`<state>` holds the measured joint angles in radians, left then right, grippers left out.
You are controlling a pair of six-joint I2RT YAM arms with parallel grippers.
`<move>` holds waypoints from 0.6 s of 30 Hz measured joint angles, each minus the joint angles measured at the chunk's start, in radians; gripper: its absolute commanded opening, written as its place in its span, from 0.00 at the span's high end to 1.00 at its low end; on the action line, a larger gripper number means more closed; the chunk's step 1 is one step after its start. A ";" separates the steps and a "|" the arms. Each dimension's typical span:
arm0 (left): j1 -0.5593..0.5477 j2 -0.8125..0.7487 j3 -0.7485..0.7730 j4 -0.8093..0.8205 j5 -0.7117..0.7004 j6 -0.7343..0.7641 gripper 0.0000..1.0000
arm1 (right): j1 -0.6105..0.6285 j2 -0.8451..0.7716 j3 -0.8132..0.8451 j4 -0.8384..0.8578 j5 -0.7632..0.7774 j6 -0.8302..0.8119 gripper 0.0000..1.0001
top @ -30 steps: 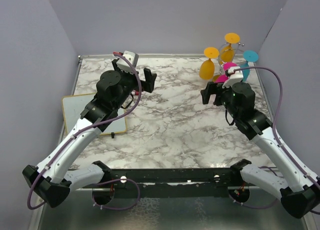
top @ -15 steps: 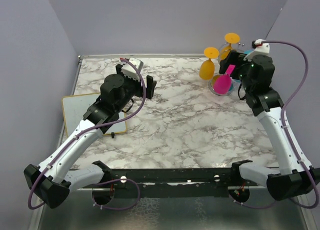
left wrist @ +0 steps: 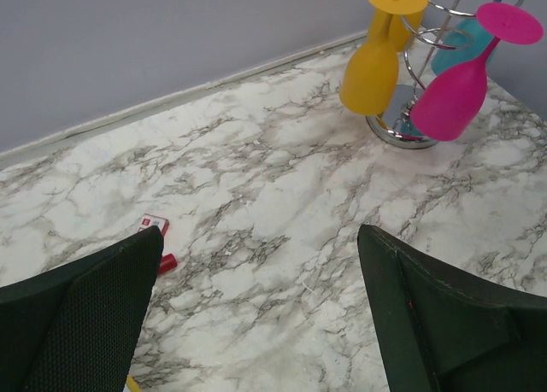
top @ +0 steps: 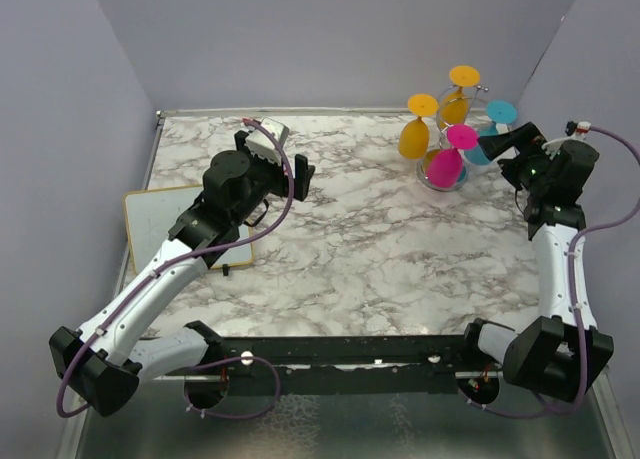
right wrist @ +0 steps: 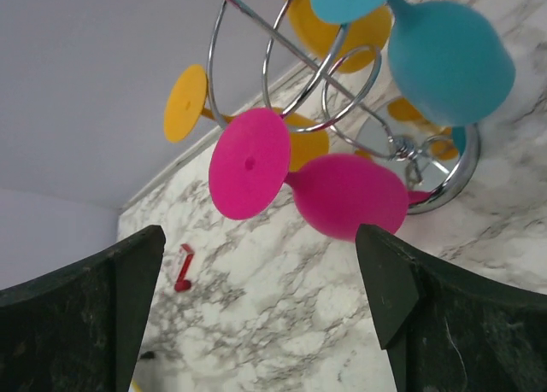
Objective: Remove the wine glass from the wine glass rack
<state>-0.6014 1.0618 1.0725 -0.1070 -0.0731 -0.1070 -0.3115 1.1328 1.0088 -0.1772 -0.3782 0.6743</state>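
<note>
The wine glass rack [top: 478, 87], silver wire on a round shiny base [left wrist: 395, 136], stands at the back right of the marble table. A magenta wine glass [top: 447, 165], a teal one [top: 484, 147] and two yellow ones [top: 414, 139] hang upside down from its loops. My right gripper [top: 492, 139] is open just right of the rack, level with the glasses. In the right wrist view the magenta glass [right wrist: 350, 196] and teal glass [right wrist: 449, 59] hang just ahead of the open right gripper [right wrist: 259, 264]. My left gripper [top: 278, 159] is open over the table's left half, holding nothing.
A white board with a yellow edge [top: 170, 219] lies at the table's left side. A small red object [left wrist: 162, 262] lies on the marble near the back. Grey walls close in behind the rack and on both sides.
My right arm has swung from the front of the rack out to the right side of the rack and now points at the glasses. The left arm has shifted only slightly.
</note>
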 measured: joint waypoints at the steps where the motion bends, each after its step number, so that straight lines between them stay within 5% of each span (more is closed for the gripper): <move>1: 0.000 0.002 -0.002 0.001 0.003 -0.001 0.01 | -0.011 0.000 -0.026 0.024 -0.036 0.036 0.10; 9: 0.000 0.029 -0.002 0.002 0.037 -0.006 0.01 | -0.024 0.066 -0.170 0.312 -0.257 0.322 0.23; 13: 0.000 0.038 -0.002 0.002 0.043 -0.006 0.01 | -0.024 0.087 -0.218 0.383 -0.274 0.415 0.24; 18: 0.000 0.053 -0.002 0.002 0.050 -0.007 0.01 | -0.024 0.105 -0.223 0.443 -0.273 0.482 0.38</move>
<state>-0.6014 1.1145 1.0710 -0.1055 -0.0231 -0.1139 -0.3351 1.2373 0.7860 0.2657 -0.6514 1.1561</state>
